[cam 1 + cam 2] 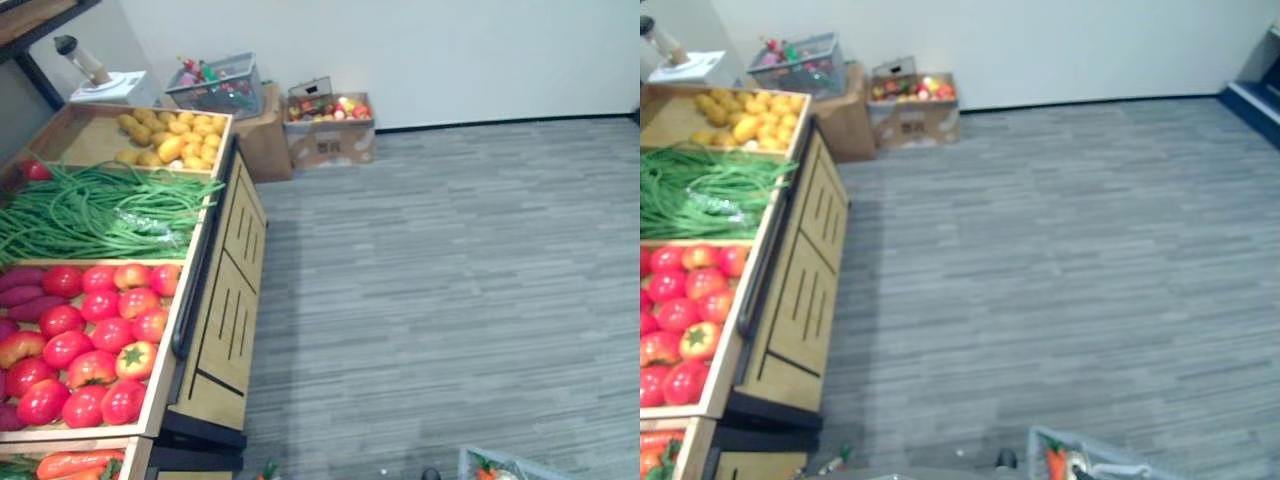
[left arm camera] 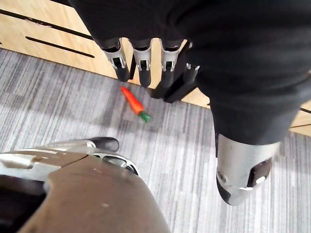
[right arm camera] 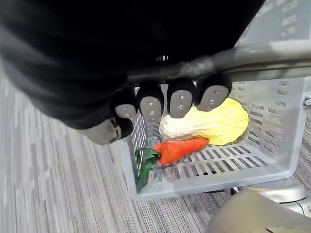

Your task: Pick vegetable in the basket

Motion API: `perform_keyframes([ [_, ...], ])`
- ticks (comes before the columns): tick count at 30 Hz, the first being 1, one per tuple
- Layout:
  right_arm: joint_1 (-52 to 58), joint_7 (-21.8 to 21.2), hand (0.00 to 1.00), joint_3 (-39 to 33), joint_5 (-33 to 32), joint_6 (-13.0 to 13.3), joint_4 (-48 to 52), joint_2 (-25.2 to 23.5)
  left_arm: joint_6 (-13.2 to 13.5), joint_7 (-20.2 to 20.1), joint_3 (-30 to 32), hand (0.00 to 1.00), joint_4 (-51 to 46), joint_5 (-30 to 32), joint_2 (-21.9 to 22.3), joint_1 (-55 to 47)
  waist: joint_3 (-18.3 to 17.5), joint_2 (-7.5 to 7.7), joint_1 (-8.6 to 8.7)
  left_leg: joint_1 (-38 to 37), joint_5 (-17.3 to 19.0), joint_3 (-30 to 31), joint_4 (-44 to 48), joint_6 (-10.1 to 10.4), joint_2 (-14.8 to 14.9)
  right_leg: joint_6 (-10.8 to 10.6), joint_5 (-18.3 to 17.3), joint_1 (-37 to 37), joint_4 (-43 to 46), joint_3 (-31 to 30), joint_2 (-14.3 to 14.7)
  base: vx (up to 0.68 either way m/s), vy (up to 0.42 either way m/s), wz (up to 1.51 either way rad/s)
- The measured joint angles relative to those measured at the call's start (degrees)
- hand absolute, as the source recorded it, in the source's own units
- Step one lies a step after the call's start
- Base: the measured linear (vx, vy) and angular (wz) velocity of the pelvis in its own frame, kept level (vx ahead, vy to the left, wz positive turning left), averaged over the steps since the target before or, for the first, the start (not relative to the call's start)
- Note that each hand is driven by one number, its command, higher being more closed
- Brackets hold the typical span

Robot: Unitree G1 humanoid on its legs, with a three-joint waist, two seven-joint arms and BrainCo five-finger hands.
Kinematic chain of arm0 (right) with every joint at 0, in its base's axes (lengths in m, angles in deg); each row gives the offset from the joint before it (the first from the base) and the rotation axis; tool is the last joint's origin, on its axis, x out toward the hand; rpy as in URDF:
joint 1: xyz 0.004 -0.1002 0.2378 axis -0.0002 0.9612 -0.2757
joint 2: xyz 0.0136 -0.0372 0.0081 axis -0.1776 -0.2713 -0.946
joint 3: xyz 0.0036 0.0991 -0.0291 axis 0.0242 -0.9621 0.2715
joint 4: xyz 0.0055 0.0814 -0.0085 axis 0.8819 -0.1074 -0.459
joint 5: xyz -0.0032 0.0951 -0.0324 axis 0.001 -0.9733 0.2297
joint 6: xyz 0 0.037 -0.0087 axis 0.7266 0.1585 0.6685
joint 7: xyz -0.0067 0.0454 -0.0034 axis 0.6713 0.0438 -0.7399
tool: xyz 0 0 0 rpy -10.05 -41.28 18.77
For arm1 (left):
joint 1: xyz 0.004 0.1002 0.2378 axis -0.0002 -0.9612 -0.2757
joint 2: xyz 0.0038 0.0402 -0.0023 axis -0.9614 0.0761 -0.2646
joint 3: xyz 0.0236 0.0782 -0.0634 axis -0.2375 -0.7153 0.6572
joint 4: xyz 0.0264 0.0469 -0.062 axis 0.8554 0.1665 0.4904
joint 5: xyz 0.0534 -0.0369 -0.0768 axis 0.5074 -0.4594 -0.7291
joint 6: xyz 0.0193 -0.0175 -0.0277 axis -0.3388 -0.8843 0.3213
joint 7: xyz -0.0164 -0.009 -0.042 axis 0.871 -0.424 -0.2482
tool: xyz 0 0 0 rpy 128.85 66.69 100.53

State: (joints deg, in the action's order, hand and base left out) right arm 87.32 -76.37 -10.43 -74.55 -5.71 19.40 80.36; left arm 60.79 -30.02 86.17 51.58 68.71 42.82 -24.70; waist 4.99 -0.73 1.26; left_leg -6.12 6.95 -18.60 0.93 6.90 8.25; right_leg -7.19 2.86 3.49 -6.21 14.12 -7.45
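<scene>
here: basket hung from the right hand, left hand free beside the stand

the right hand has its fingers curled over the grey handle of the slatted basket. the basket therefore hangs below the fist, low at the robot's right side. whether it clears the carpeted floor cannot be told. this grip carries the load on one arm and leaves the other free for picking. inside lie a carrot, its leaves toward one corner, and a pale yellow cabbage. the two touch each other on the basket's bottom.

the left hand hangs with its fingers loosely extended and the thumb apart, with nothing in its grasp. it points down at the floor just beside the wooden front of the produce stand. a stray carrot lies on the carpet past those fingertips, near the stand's foot and apart from the hand.

on the stand, at the robot's left, the crates are sorted by kind, presumably so each can be reached separately. they hold potatoes, green beans, tomatoes, and crate carrots nearest the robot.

judged from this layout, the task is partly done, with two vegetables loaded. the nearest candidate is the stray carrot. it would require the left arm to reach low while the right holds the basket steady.
</scene>
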Motion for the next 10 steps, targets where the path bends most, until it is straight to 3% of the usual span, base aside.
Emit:
perform_keyframes([
  [3, 0.23, -0.54, 1.00, -1.15, -3.71, -0.06, -1.56, -0.74, 0.23, -0.82, -0.03, 0.00, 0.96, -1.57, -0.33, 0.10, -0.02, 0.29, 0.04, -0.94, 0.00, -0.19, -0.74, 0.01, -0.07, -0.02, 0.02, 0.25, -0.24, -0.47, 0.12, 0.01, 0.002, -0.11],
  [10, 0.96, -0.62, 1.00, -1.09, -4.29, -0.05, -2.91, -1.77, 0.28, -1.73, -0.21, 0.00, 1.36, -1.36, -0.69, 0.07, -0.14, 0.60, 0.11, -2.00, 0.11, 0.02, -0.79, 0.09, -0.34, -0.32, 0.24, 1.04, -0.31, -0.62, -0.10, -0.03, 0.006, -0.01],
])
